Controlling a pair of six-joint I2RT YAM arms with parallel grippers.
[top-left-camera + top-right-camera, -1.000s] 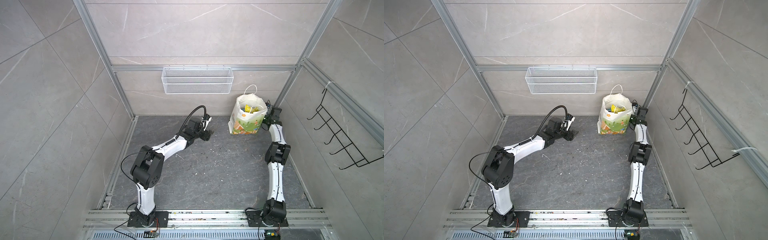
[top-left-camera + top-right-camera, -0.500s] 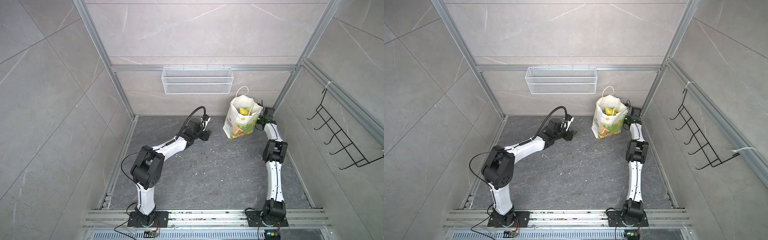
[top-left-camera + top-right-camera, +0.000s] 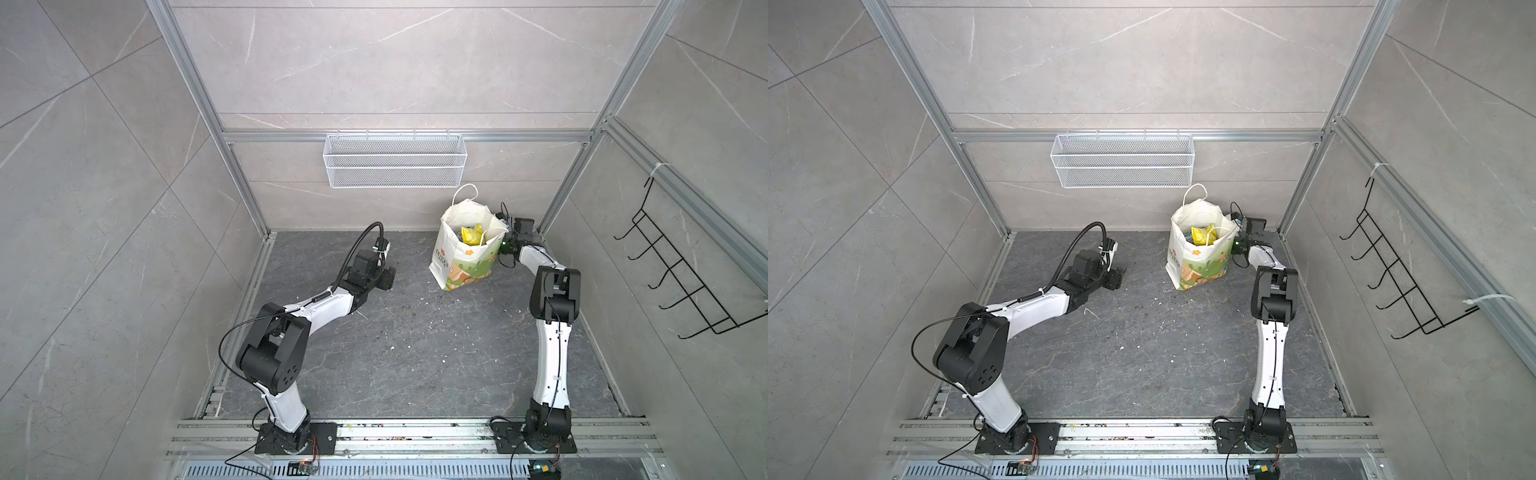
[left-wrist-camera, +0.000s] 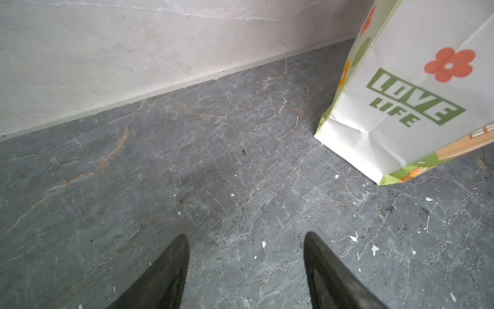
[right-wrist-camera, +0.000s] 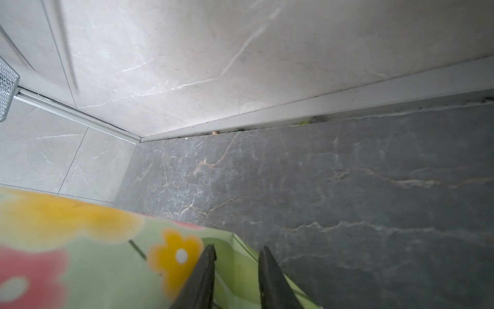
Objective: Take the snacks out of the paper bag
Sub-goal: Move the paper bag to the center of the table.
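Two grippers, one bag, snacks [image 3: 472, 235] mostly hidden.
We see the right gripper [image 5: 236, 252] pinching the paper bag [image 3: 461, 257] edge; the left gripper [image 4: 246, 239] gapes, holding nothing.

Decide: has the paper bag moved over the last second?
Yes. The paper bag has shifted away from the right corner post, toward the floor's middle, and now leans.

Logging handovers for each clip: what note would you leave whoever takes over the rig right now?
Left pincer: open, empty, over bare floor, apart from the bag.
Right pincer: jaws astride the bag's side fold; whether they clamp it is unclear.
Bag: on the floor near the back wall, tilted, mouth open; snacks show inside, a yellow one on top.
Done: none out yet.
Left: take out every one.
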